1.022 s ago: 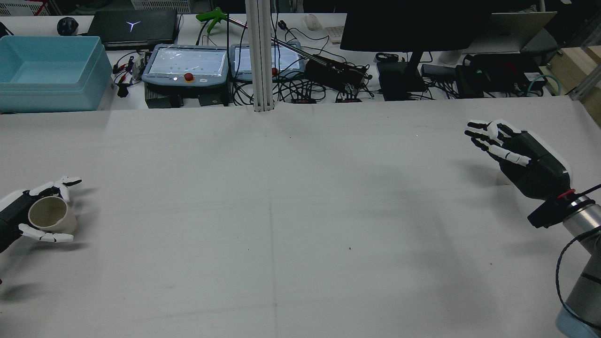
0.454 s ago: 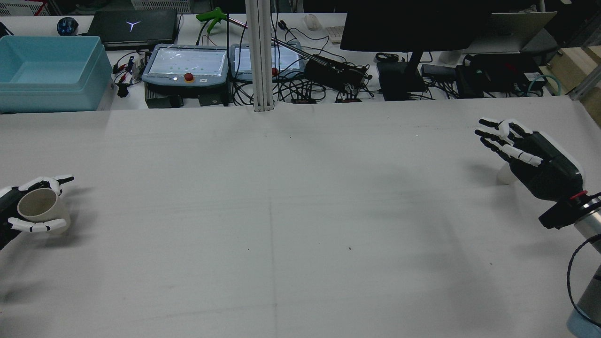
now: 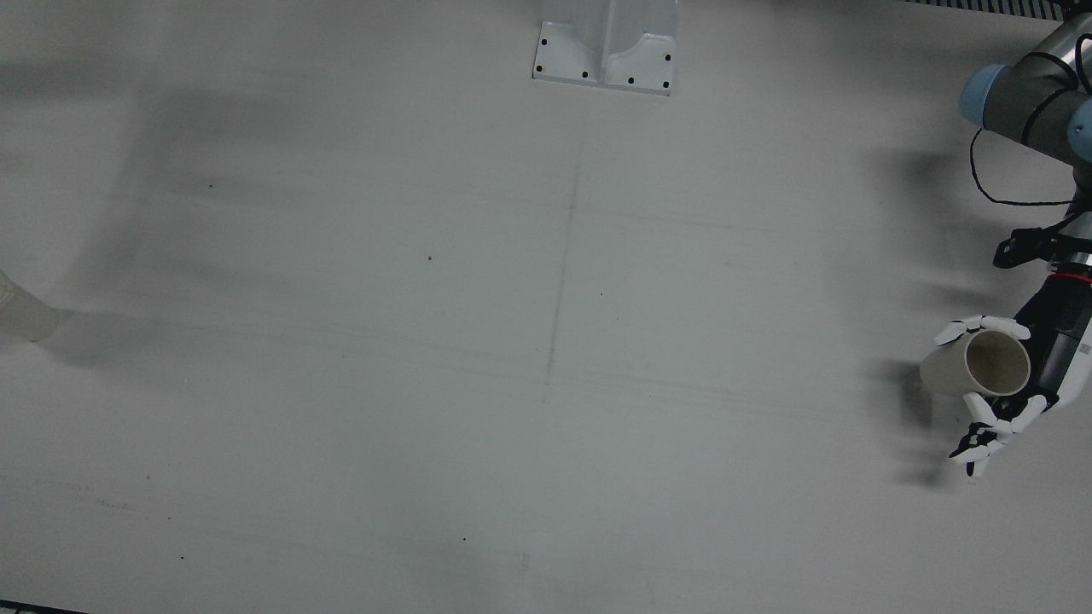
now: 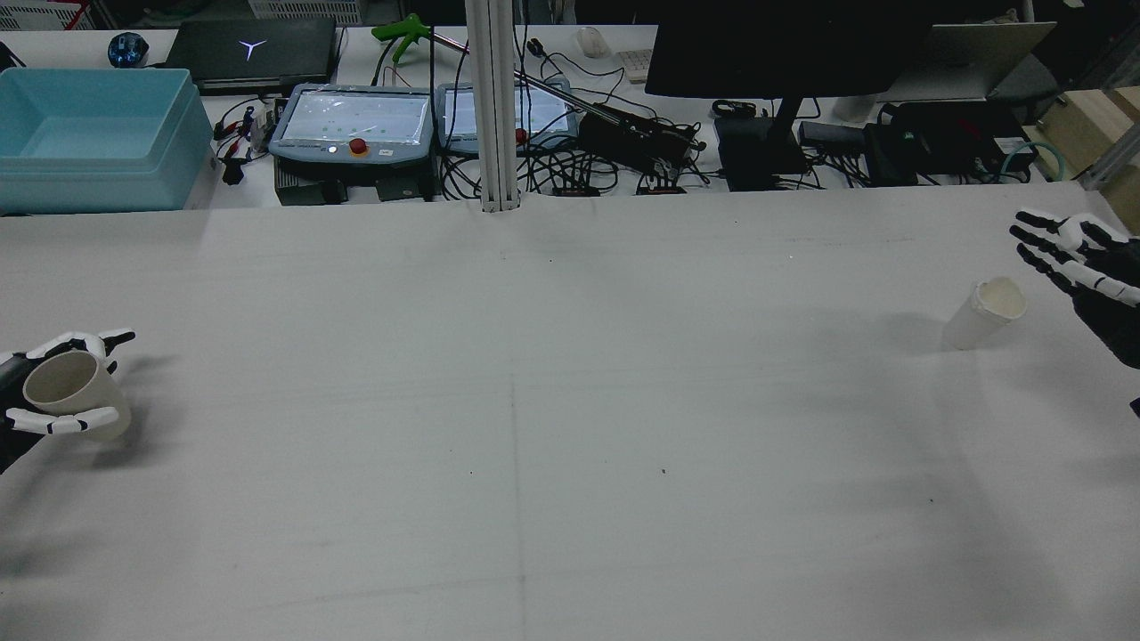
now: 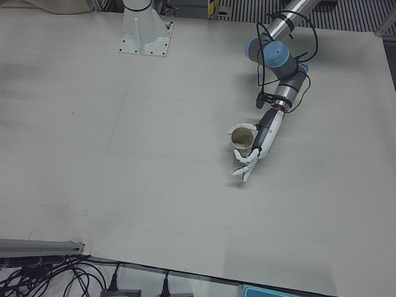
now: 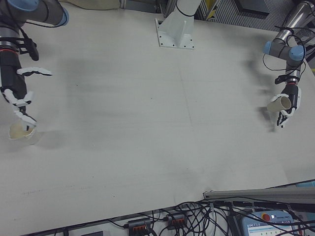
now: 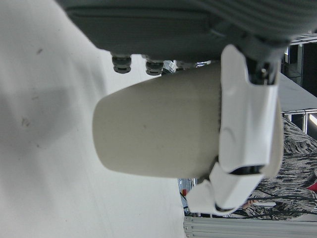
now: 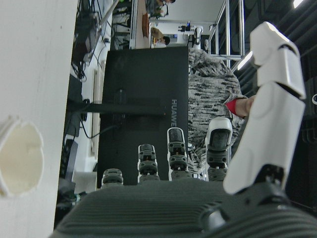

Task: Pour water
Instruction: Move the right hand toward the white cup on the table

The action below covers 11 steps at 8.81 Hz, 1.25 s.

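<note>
My left hand (image 4: 13, 383) is shut on a beige paper cup (image 4: 67, 392) at the far left of the rear view. The cup is tilted, its mouth toward the camera. The same cup (image 3: 977, 373) and left hand (image 3: 1045, 367) sit at the right edge of the front view, and the cup (image 7: 153, 134) fills the left hand view. A white cup (image 4: 984, 312) stands alone on the table at the far right. My right hand (image 4: 1091, 267) hovers open just right of it, fingers spread, not touching. In the right-front view this white cup (image 6: 22, 132) is just below the right hand (image 6: 17, 91).
A blue bin (image 4: 93, 138), teach pendants (image 4: 352, 125), cables and a dark monitor (image 4: 784, 44) line the far side beyond the table. A white post (image 4: 494, 107) rises at the table's far edge. A person in patterned clothing shows in the hand views.
My right hand has drawn back to the right, uncovering the white cup it had hidden. My left hand has risen a little with the beige cup still held.
</note>
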Each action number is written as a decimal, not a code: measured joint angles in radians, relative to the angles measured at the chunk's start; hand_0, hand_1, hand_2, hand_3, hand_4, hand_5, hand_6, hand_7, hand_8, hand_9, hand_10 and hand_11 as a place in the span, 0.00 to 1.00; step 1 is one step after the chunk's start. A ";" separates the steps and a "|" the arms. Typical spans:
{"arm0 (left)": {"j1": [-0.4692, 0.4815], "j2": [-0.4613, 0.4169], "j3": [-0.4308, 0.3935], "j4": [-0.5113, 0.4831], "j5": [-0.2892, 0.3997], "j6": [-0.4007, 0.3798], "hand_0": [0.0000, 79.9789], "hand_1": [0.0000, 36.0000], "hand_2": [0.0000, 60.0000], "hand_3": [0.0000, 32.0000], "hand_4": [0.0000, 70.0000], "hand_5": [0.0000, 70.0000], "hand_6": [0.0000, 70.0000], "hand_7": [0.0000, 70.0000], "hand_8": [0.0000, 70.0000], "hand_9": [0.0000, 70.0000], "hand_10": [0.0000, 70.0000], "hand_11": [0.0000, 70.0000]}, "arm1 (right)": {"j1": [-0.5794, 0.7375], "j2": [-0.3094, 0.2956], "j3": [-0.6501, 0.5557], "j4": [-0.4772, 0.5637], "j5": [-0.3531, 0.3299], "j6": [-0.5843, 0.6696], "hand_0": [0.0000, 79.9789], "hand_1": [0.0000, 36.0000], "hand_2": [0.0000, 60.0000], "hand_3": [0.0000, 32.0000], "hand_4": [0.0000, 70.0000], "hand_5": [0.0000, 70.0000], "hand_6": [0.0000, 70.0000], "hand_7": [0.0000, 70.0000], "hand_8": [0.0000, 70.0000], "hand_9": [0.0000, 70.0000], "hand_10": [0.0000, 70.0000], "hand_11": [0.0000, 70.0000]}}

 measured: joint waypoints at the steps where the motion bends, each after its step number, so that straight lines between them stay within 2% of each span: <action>1: 0.002 0.000 -0.013 0.010 0.002 -0.002 0.87 1.00 1.00 0.00 0.78 1.00 0.16 0.30 0.06 0.05 0.03 0.07 | 0.056 0.001 -0.026 0.007 -0.060 -0.037 0.64 0.46 0.12 0.00 0.10 0.83 0.11 0.14 0.07 0.08 0.00 0.00; 2: 0.005 0.001 -0.022 0.019 0.004 -0.006 0.88 1.00 1.00 0.00 0.77 1.00 0.15 0.30 0.06 0.05 0.03 0.07 | 0.085 0.012 -0.077 0.010 -0.096 -0.068 0.62 0.39 0.02 0.00 0.03 0.67 0.07 0.09 0.05 0.04 0.00 0.00; 3: 0.007 0.001 -0.026 0.029 0.006 -0.016 0.85 1.00 1.00 0.00 0.74 1.00 0.14 0.28 0.05 0.04 0.02 0.07 | 0.089 0.035 -0.153 0.013 -0.115 -0.088 0.62 0.37 0.00 0.62 0.00 0.41 0.01 0.06 0.03 0.00 0.00 0.00; 4: 0.009 0.001 -0.028 0.038 0.006 -0.028 0.84 1.00 1.00 0.00 0.74 1.00 0.14 0.28 0.05 0.04 0.02 0.06 | 0.079 0.059 -0.239 0.024 -0.123 -0.108 0.61 0.38 0.01 0.29 0.00 0.50 0.00 0.08 0.03 0.02 0.00 0.00; 5: 0.009 0.001 -0.028 0.043 0.007 -0.035 0.84 1.00 0.99 0.00 0.74 1.00 0.14 0.28 0.05 0.04 0.02 0.06 | 0.072 0.073 -0.309 0.054 -0.126 -0.124 0.61 0.39 0.02 0.02 0.00 0.65 0.02 0.11 0.04 0.05 0.00 0.00; 6: 0.011 0.001 -0.028 0.045 0.006 -0.038 0.84 1.00 0.99 0.00 0.73 1.00 0.14 0.28 0.05 0.04 0.02 0.07 | 0.074 0.079 -0.354 0.081 -0.128 -0.132 0.61 0.39 0.04 0.00 0.00 0.71 0.03 0.13 0.04 0.06 0.00 0.00; 7: 0.012 0.001 -0.028 0.046 0.005 -0.038 0.84 1.00 0.99 0.00 0.73 1.00 0.14 0.28 0.05 0.05 0.03 0.07 | 0.067 0.081 -0.384 0.095 -0.128 -0.137 0.61 0.42 0.12 0.08 0.00 0.74 0.03 0.14 0.04 0.06 0.00 0.00; 8: 0.013 0.001 -0.029 0.046 0.004 -0.038 0.83 1.00 0.99 0.00 0.73 1.00 0.14 0.28 0.05 0.05 0.03 0.07 | 0.055 0.086 -0.407 0.100 -0.128 -0.149 0.62 0.46 0.17 0.03 0.00 0.78 0.03 0.16 0.04 0.07 0.00 0.00; 9: 0.014 0.001 -0.029 0.047 0.003 -0.039 0.82 1.00 0.98 0.00 0.72 1.00 0.14 0.28 0.05 0.05 0.03 0.07 | 0.045 0.103 -0.421 0.100 -0.128 -0.168 0.63 0.48 0.19 0.00 0.00 0.83 0.04 0.18 0.04 0.07 0.00 0.00; 11: 0.014 0.001 -0.028 0.047 -0.002 -0.038 0.80 0.99 0.98 0.00 0.71 1.00 0.14 0.27 0.05 0.05 0.03 0.07 | 0.023 0.135 -0.432 0.078 -0.127 -0.197 0.63 0.47 0.20 0.07 0.02 0.85 0.05 0.19 0.05 0.08 0.00 0.00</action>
